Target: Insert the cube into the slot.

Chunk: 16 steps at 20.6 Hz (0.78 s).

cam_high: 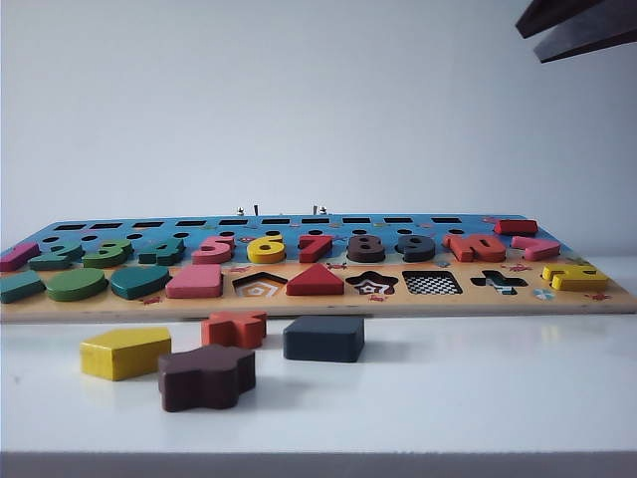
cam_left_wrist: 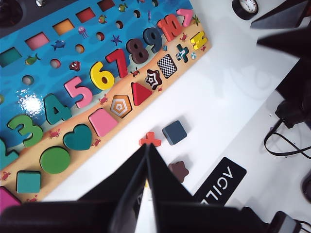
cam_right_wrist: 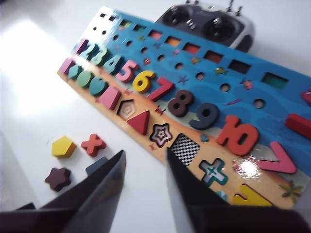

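Cube sits on the table in front of the board, boxed in by a red cross, yellow pentagon and brown flower; checkerboard slot empty. Left gripper pressed together, right gripper spread, both hovering, holding nothing. Table label reads "AGIL".

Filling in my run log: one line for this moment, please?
cube: on table, untouched | slot: empty | left gripper: shut, above table | right gripper: open, above board edge
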Each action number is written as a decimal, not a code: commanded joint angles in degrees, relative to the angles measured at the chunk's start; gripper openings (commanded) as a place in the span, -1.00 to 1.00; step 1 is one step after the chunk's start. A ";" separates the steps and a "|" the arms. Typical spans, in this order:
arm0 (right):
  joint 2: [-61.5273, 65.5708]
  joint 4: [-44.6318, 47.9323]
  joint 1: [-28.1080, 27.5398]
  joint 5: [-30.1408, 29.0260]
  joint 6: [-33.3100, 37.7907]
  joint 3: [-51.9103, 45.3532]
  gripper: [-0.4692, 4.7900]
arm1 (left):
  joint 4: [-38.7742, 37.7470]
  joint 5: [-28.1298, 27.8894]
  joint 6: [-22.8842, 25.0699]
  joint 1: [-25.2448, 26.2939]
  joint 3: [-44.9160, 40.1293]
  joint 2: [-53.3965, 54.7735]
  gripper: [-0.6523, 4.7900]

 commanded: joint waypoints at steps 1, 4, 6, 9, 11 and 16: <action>4.59 -4.76 5.60 -0.79 -6.08 2.99 0.32 | -1.92 1.03 -0.76 -0.11 2.29 1.09 -0.70; 9.35 -5.75 11.89 0.61 -6.93 3.91 0.59 | -2.23 1.55 -1.22 -0.11 3.02 1.44 -0.70; 12.24 -5.81 15.67 5.33 -7.39 3.96 0.59 | -3.63 2.14 -1.20 -0.11 3.02 1.62 -0.70; 16.04 -5.33 20.70 15.76 -10.67 3.96 0.58 | -4.90 2.12 -1.18 -0.11 2.99 1.64 -0.70; 18.43 -3.93 23.78 20.68 -11.45 3.96 0.58 | -4.87 2.12 -1.18 -0.09 2.99 1.64 -0.70; 23.34 1.68 29.70 22.12 -13.33 3.96 0.58 | -5.64 1.90 -1.42 0.15 2.99 1.64 -0.70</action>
